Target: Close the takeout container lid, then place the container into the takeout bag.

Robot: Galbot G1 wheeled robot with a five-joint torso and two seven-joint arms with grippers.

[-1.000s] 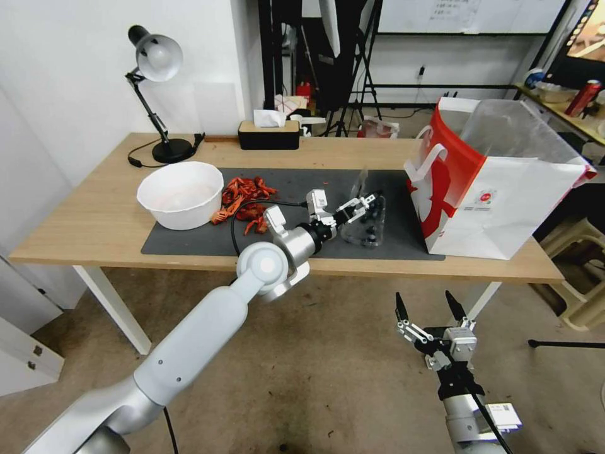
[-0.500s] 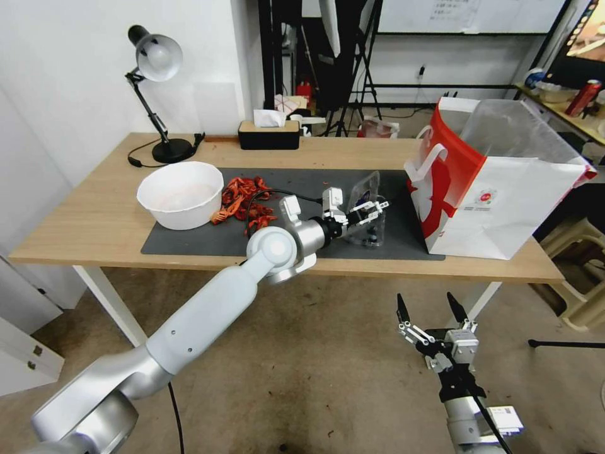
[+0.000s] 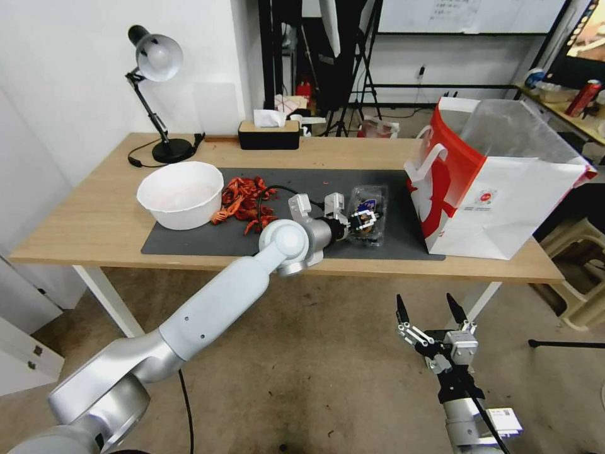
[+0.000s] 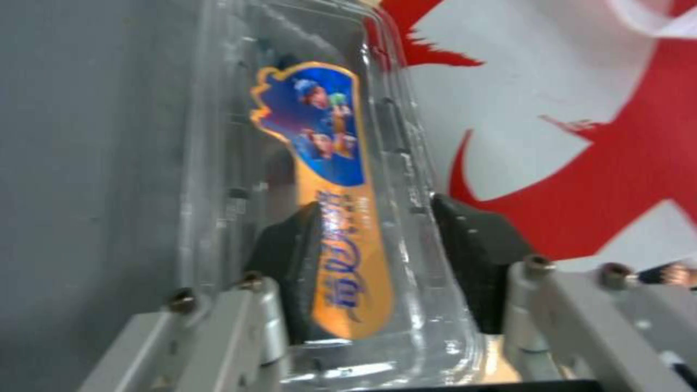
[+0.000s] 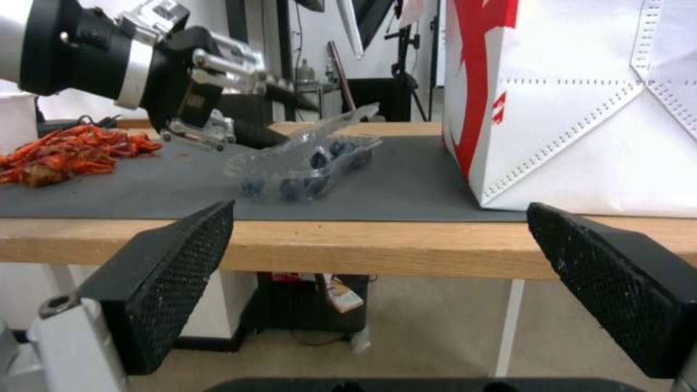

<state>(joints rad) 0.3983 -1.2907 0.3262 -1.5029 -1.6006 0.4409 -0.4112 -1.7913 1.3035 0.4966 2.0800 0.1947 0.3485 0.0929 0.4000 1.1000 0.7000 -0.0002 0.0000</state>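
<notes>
On the dark mat at the bench's middle, in the head view, the takeout container [image 3: 367,216] sits with its lid [image 3: 368,203] folded down over the blueberries. The left gripper [image 3: 360,219] reaches in from nine o'clock, fingers around the near end of the lid. The takeout bag [image 3: 498,189] stands at three o'clock of the container, just beside it, mouth open upward. The right gripper [image 3: 430,314] hangs below the bench edge at five o'clock, fingers spread and empty.

From the left wrist, the lid [image 4: 312,179] with its label lies between the two black pads [image 4: 476,256], one pad above the plastic and one seen through it; the container's long axis runs straight away from the gripper, the red-and-white bag [image 4: 581,136] alongside.

From the right wrist, the container [image 5: 305,163] rests on the mat with the lid [image 5: 341,122] not quite flat, one end raised. I judge the left arm nearer for the lift toward three o'clock.
</notes>
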